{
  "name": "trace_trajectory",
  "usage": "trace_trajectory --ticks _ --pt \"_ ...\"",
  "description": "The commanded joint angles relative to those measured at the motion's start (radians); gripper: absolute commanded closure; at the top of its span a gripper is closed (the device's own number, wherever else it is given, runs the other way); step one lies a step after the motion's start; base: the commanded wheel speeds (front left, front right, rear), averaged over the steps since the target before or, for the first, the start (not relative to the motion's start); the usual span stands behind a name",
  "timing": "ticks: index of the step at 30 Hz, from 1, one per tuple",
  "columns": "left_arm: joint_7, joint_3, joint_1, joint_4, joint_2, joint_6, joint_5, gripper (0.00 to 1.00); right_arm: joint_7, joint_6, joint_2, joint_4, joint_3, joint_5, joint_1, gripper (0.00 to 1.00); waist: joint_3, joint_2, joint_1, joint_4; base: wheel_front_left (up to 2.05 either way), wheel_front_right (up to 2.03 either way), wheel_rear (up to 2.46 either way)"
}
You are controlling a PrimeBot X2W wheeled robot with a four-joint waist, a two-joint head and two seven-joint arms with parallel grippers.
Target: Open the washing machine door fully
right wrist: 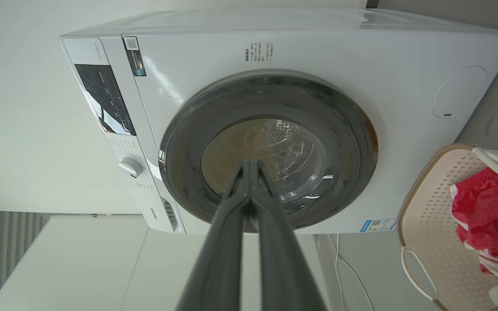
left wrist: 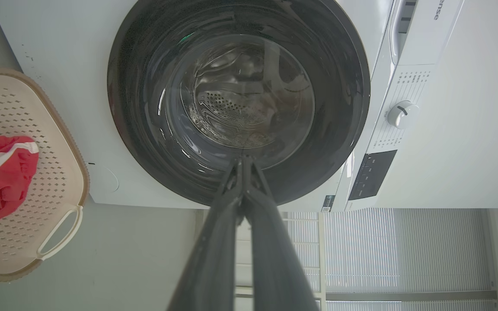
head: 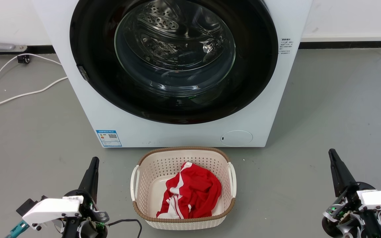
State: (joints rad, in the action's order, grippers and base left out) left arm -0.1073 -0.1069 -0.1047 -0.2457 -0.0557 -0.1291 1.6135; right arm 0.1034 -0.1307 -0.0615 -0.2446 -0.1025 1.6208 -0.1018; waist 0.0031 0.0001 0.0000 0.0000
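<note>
- Two grippers sit low in the head view, the left gripper (head: 94,161) at the lower left and the right gripper (head: 332,152) at the lower right. Each is closed tight on nothing and is well apart from the machine.
- The washing machine door (head: 174,56) fills the upper centre of the head view and lies flush against the white front of the washing machine (head: 177,134). It looks shut, so the task appears not yet begun.
- The door reads as a rigid, fairly heavy piece: a glossy black ring around a bulging glass bowl. The gloss looks slippery, and the glass is the part least suited to pressing or knocking.
- A small grey notch (head: 83,73) shows on the door's rim at the left of the head view. It is probably the place to hook a fingertip behind, though whether it is a handle recess cannot be told for sure.
- If so, the door would hinge at the opposite side. It would likely be stiff until the latch lets go, then swing freely along an arc.
- A cream laundry basket (head: 184,149) holding a red and white garment (head: 193,191) stands on the floor just in front of the machine, at the lower centre. The door should pass above it, but an arm reaching in low might brush it.
</note>
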Motion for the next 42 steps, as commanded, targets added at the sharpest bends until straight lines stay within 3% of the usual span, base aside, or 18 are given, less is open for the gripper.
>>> trace_trajectory --ticks 1,25,26,35,42 --pt "-0.004 -0.003 -0.007 -0.001 0.001 -0.003 -0.003 1.0 0.004 0.0 0.003 -0.001 -0.002 -0.003 -0.012 1.0 0.0 -0.0001 0.0 0.0 0.0 0.0 0.0" --pt "-0.004 -0.006 -0.007 -0.001 0.002 -0.003 -0.006 1.0 0.007 0.0 0.006 -0.001 -0.005 -0.006 -0.012 1.0 0.0 -0.0001 0.0 0.0 0.0 0.0 0.0" --pt "-0.003 -0.002 0.0 0.0 0.002 0.0 -0.001 0.0 0.003 0.0 0.002 0.0 -0.004 -0.003 0.0 0.0 0.0 -0.0001 0.0 0.0 0.0 0.0 0.0" --pt "0.034 0.034 0.001 0.003 0.004 0.0 -0.02 0.0 -0.033 0.0 0.004 0.014 0.009 -0.03 0.024 0.0 0.001 -0.0001 0.0 -0.001 0.0 0.0 0.0" --pt "0.068 0.041 -0.004 0.036 0.004 0.0 -0.098 0.0 -0.067 0.0 0.005 0.04 0.019 -0.117 0.034 0.0 0.002 -0.0001 0.0 -0.002 0.0 0.0 0.0"
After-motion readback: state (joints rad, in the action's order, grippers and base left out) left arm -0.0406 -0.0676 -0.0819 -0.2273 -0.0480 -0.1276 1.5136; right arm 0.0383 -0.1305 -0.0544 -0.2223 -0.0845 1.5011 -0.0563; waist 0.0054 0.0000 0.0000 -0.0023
